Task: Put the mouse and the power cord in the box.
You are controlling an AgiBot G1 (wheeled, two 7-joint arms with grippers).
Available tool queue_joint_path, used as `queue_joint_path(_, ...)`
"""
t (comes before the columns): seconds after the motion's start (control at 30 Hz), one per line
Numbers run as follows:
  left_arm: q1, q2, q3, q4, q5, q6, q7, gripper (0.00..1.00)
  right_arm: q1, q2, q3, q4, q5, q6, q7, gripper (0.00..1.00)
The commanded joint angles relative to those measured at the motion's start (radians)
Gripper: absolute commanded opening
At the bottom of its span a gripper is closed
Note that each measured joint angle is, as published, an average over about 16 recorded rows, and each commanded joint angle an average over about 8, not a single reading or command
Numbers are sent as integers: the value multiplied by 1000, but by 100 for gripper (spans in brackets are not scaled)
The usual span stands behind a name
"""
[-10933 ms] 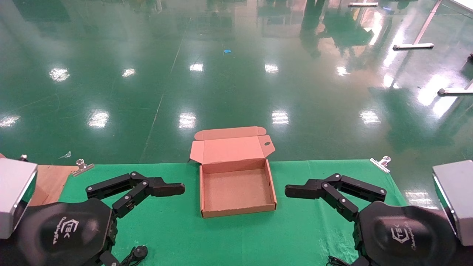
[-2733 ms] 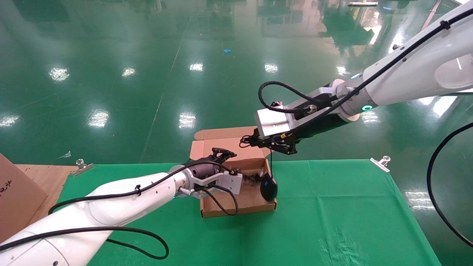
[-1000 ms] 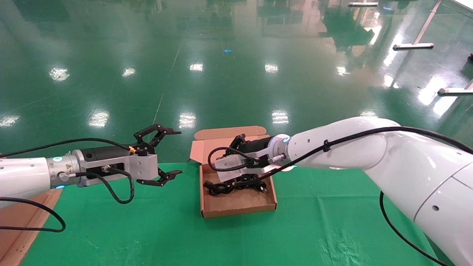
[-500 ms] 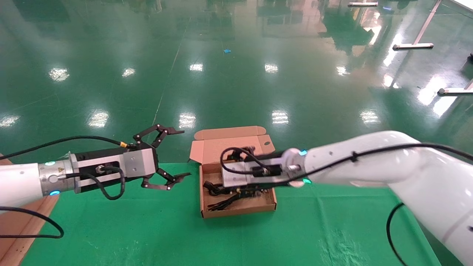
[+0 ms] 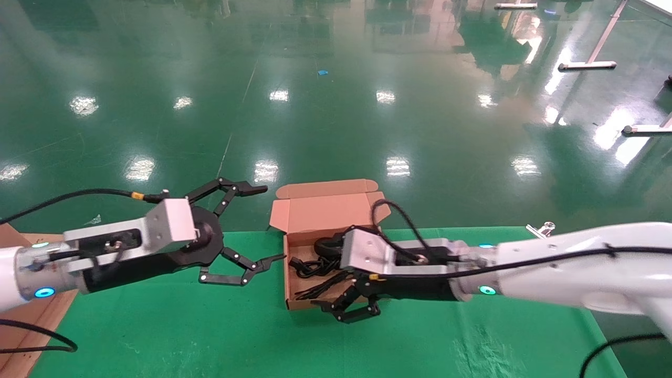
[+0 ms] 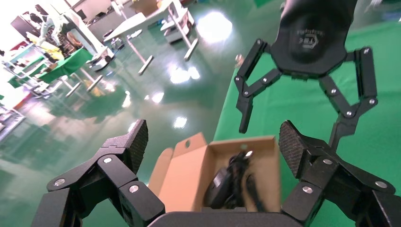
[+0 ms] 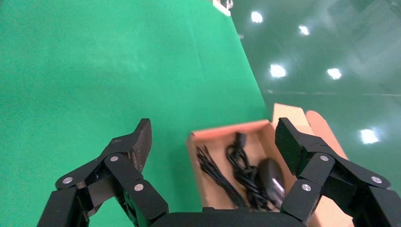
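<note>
The brown box [image 5: 286,281] stands open mid-table, its lid [image 5: 325,209] tipped back. Inside lie the black mouse [image 7: 270,176] and the coiled power cord [image 7: 242,163], with loose thin cable strands beside them. The head view shows the cord [image 5: 307,266] and only a bit of the mouse [image 5: 324,245] behind my right wrist. My right gripper [image 5: 344,310] hangs open and empty over the box's near edge. My left gripper [image 5: 269,224] is open and empty just left of the box. The left wrist view looks into the box [image 6: 267,153] at the mouse [image 6: 218,187].
The green cloth table [image 5: 472,325] ends just behind the box, with shiny floor beyond. A metal clip [image 5: 541,230] holds the cloth at the back right edge. A brown board [image 5: 21,336] lies off the table's left side.
My right gripper has moved down and across to reach over the box, which was empty and now holds the cord and mouse. The left gripper has rotated and edged closer to the box.
</note>
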Motion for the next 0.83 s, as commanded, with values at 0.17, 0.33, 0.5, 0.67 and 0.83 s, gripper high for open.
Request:
queue_joint_path(0.17, 50, -36, -63, -91, -15, 43, -132, 100, -67, 76, 102, 64, 78, -80, 50, 100)
queue_joint_path(0.33, 91, -67, -116, -168, -27, 79, -243, 100, -124, 140, 188, 119, 143, -147, 93, 100)
queue_joint_path(0.5, 133, -97, -168, -244, -40, 115, -353, 100, -180, 204, 274, 172, 208, -214, 135, 100)
queue_joint_path(0.67, 174, -127, -220, -320, -52, 151, -462, 100, -236, 267, 359, 226, 272, -280, 176, 100)
queue_joint_path(0.83, 203, -148, -257, -373, -60, 176, -539, 100, -275, 311, 418, 263, 317, -326, 206, 100)
